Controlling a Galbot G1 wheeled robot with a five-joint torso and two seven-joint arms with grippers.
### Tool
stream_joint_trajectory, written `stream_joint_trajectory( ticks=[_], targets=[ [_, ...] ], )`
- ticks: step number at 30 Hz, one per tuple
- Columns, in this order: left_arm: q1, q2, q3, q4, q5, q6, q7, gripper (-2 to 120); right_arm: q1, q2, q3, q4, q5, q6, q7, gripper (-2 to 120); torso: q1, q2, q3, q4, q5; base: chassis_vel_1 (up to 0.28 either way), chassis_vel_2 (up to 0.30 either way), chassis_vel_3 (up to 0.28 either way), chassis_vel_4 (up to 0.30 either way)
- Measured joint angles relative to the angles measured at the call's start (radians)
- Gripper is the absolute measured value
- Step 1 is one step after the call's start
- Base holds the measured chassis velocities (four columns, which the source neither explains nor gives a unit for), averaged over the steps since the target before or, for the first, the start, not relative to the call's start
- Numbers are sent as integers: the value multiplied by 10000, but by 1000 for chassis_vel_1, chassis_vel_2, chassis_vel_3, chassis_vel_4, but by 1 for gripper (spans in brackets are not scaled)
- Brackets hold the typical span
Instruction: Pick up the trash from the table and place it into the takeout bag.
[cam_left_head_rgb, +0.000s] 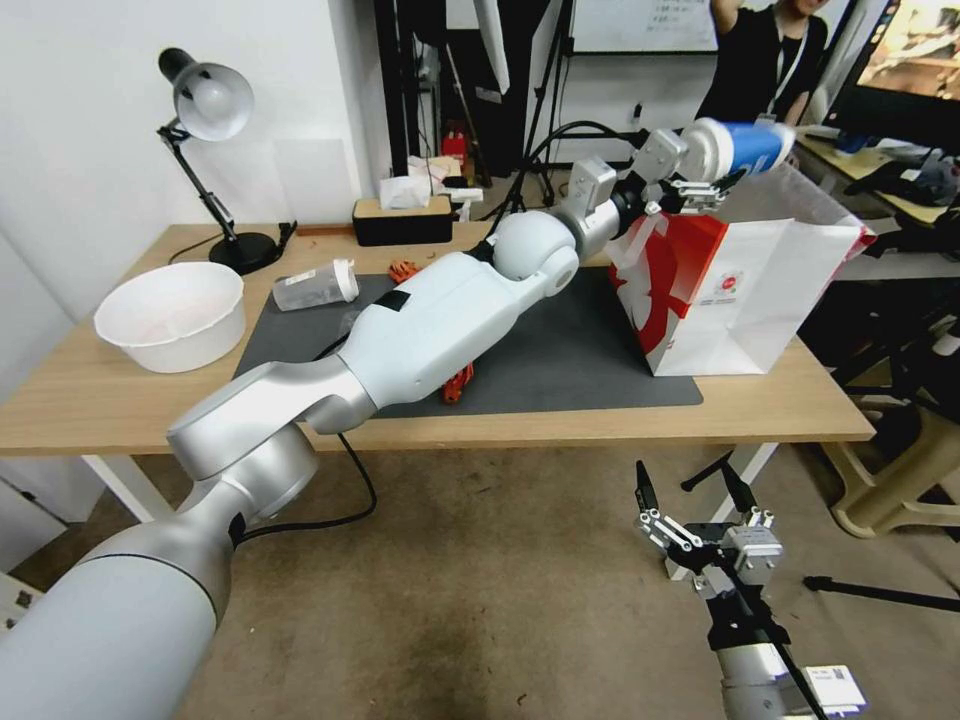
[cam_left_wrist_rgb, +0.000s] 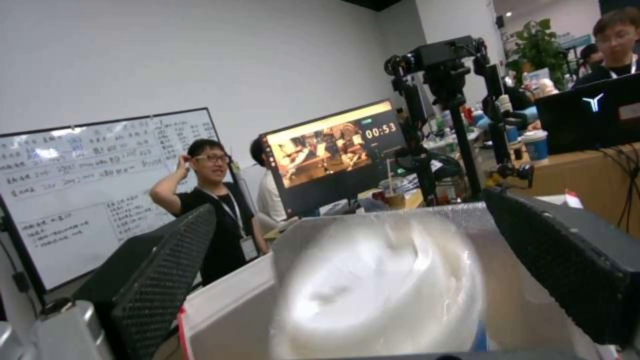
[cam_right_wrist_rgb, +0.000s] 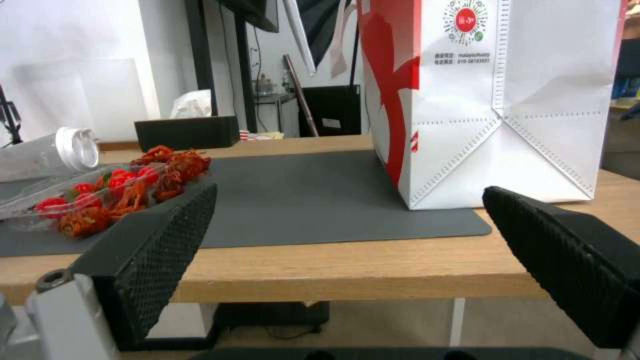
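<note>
One blue-and-white lidded paper cup (cam_left_head_rgb: 735, 148) sits loose between the left gripper's open jaws, above the big white-and-red paper takeout bag (cam_left_head_rgb: 745, 285) at table's right. Right gripper (cam_left_head_rgb: 695, 505) hangs low w/ jaws wide.

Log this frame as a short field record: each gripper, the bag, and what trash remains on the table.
left gripper: over the takeout bag mouth, open around the blue-and-white cup
right gripper: open, low in front of the table, idle
takeout bag: upright at the mat's right end
remaining on mat: clear white-capped cup on its side; clear bag of red scraps
</note>
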Motion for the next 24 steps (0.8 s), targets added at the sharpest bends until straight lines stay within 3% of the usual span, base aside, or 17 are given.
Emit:
stream_joint_trajectory(
  ticks=[18, 21, 24],
  targets=[
    [148, 182, -179, -295, -72, 78, -405, 100, 25, -22, -8, -13, 7, -28, 0, 100, 0, 0, 0, -3, 0, 0, 0, 0, 0],
    [343, 492, -339, -680, -73, 249, -577, 100, 26, -45, -10, -11, 9, -39, 1, 100, 0, 0, -1, -3, 0, 0, 0, 0, 0],
    [1038, 1413, -820, -1883, -70, 663, -1055, 100, 26, -72, -14, -10, 14, -47, 6, 100, 0, 0, -1, -3, -1, 0, 0, 0, 0]
  ],
)
